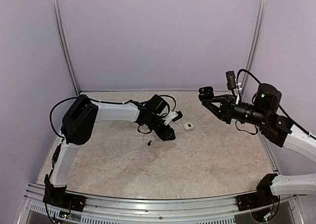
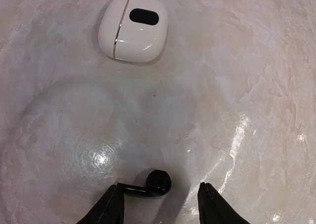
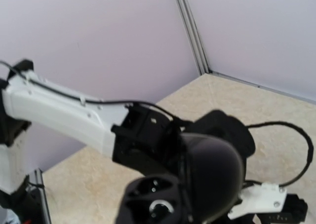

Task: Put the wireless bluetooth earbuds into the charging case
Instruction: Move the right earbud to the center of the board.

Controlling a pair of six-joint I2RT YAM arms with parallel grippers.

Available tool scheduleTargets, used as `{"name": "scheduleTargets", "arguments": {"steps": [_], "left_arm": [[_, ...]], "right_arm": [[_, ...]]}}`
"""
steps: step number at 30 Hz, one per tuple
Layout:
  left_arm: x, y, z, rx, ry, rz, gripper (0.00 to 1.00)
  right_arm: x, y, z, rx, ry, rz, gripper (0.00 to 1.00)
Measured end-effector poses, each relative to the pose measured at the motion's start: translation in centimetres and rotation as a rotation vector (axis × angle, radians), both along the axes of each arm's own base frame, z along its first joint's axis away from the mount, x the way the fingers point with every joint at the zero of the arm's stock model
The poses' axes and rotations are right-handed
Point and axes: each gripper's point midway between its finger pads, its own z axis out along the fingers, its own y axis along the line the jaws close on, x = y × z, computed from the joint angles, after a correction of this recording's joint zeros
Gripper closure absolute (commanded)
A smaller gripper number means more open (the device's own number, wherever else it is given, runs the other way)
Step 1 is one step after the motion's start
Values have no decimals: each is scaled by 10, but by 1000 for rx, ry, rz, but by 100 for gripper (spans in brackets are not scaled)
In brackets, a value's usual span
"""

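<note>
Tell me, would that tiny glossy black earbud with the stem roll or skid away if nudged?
Likely very light: the glossy black stemmed earbud is tiny beside the closed white rounded case. Its round head might roll, but the flat-lying stem should make it pivot instead. On the shiny marbled tabletop it could skid away from the open left gripper.

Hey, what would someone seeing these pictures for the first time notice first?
A white case lies on the marbled table, beyond the left gripper. A black earbud lies on the table between that gripper's open fingers. The right gripper is raised above the table's right side, away from both.
</note>
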Motion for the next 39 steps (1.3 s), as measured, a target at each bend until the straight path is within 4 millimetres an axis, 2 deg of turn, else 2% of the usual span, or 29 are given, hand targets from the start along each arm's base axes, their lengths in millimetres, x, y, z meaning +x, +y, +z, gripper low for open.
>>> {"name": "scheduleTargets", "arguments": {"steps": [3,8,14,17,21,30,35,39], "left_arm": [[-1,1,-3,4,4,-1,47],[1,-1,-2,0,-4,-6,42],[15,-18,8,-41,-37,-11,42],[18,-23,7,-54,-39,-15,43],[14,-23,-5,-42,-21,-21,49],[5,-23,-10,-40,-35,-55,74],[-17,-15,-12,-35,-43,-86,82],[-41,-8,-14,-12,-58,-127,86]], "right_arm": [[1,-2,8,22,21,-4,92],[9,-10,6,41,76,-30,90],[18,-16,19,68,116,-52,88],[22,-15,21,80,144,-47,89],[28,-13,21,93,194,-35,89],[36,-22,29,150,251,-20,89],[40,-32,33,179,269,-27,89],[39,-34,38,197,273,-13,89]]}}
